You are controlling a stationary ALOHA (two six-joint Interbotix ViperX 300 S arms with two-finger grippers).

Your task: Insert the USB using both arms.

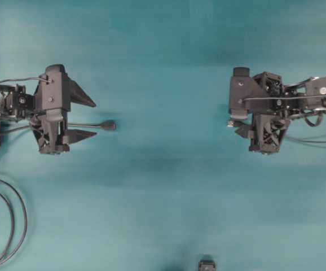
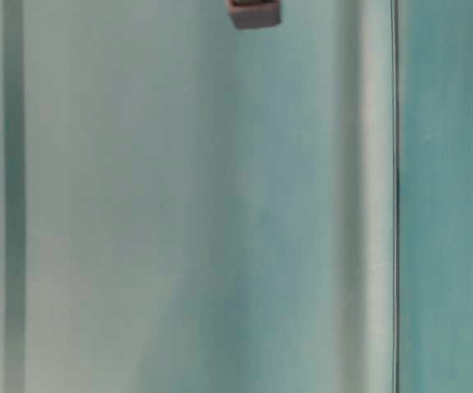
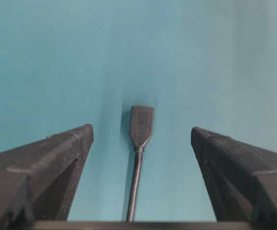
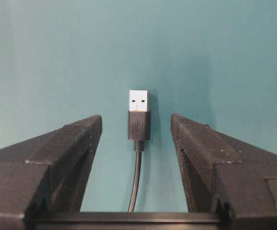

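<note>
Teal cloth covers the whole surface (image 1: 163, 186), and we take it as our landmark for everything else. Above its left side we see the left arm (image 1: 16, 104), black and jointed, and above its right side the right arm (image 1: 315, 93), the two well apart with bare cloth between them.

At the surface's lower left edge lies a looped dark cable coil (image 1: 8, 226). At its bottom edge, near the middle, sits a small dark object (image 1: 207, 265) that we cannot identify.

Our left pincer (image 1: 92, 118) stands wide open above the surface, its two fingers (image 3: 57, 163) apart and holding nothing. Between them, flat on the cloth and touching neither, lies the socket cable (image 3: 141, 125) with its all-dark rounded end pointing away from the arm.

Our right pincer (image 4: 136, 132) is also open, somewhat less wide, and grips nothing. The USB (image 4: 139, 115) lies on the surface between its fingers (image 4: 198, 148), clear of both, its silver metal tip pointing away from the arm and its thin cable running back under the wrist.
</note>
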